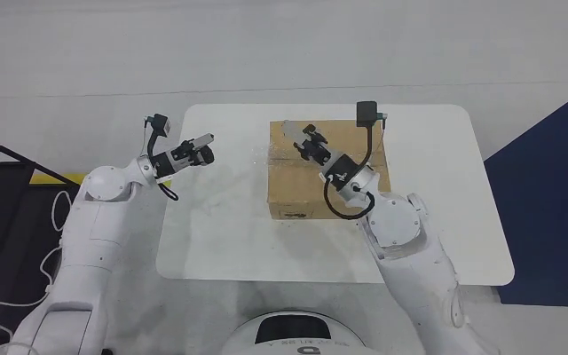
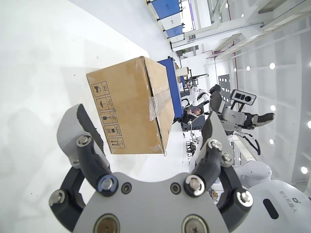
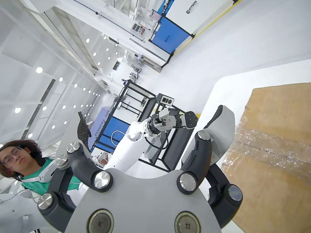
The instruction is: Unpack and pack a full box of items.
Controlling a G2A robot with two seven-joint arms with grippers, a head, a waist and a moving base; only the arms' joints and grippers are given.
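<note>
On the white rounded surface (image 1: pixel 222 240) stands one brown cardboard box (image 1: pixel 291 182) (image 2: pixel 126 112) (image 3: pixel 274 170), and that is the whole count of goods. Its flaps are shut and sealed with clear tape (image 3: pixel 267 144) that lies crinkled along the top seam and down one side.

Two pincers are by it. Over the box's top, towards its far left corner, hangs the right pincer (image 1: pixel 309 142) (image 3: pixel 150 117), fingers spread wide with nothing between them; whether a finger touches the cardboard I cannot tell. Off the box's left side, apart from it and above the bare surface, the left pincer (image 1: pixel 209 149) (image 2: pixel 145 122) points at the box, also spread and empty.

Beyond the box is pale grey floor (image 1: pixel 284 53), with blue partition panels (image 2: pixel 167 8) and rows of round ceiling lights (image 3: pixel 80 90).
</note>
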